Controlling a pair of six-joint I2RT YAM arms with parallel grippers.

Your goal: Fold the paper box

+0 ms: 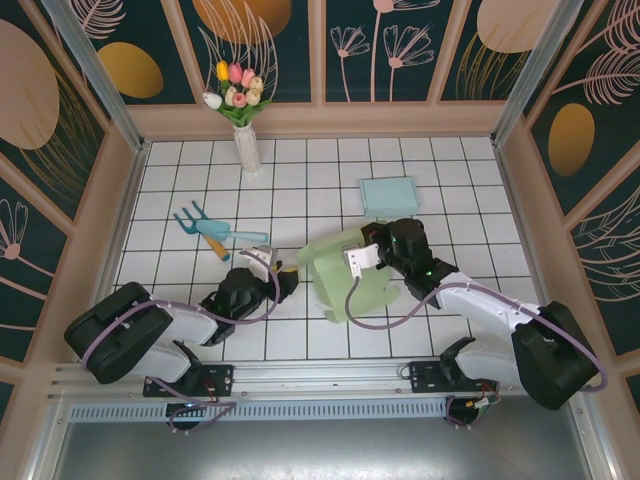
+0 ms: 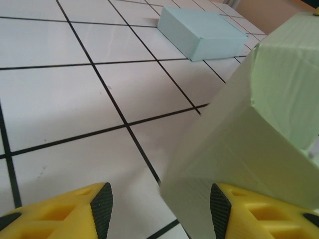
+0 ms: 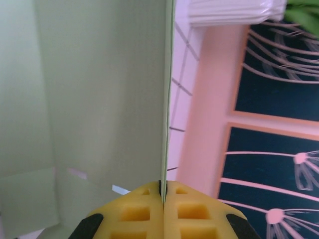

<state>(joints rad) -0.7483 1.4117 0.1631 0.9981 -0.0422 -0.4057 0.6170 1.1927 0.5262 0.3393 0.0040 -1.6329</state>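
Paper box (image 1: 345, 280): pale green, part-folded, mid-table on the white tiles between both arms.
Right gripper (image 3: 163, 191): pressed together, pinching one thin wall of the box edge-on.
Left gripper (image 2: 160, 206): spread, at the box's left corner, clamping nothing.
Blue box (image 1: 388, 195): just beyond, on the far side.

Lighting's bright and even, coming from overhead, so the white tiled table (image 1: 300, 180) only picks up faint, soft shadows around the paper box (image 1: 352, 278). No harsh glare anywhere. The top view bows outward at the edges. The right wrist view is mushy: the far vase (image 3: 232, 12) is blurred, and the close-up paper is soft too.
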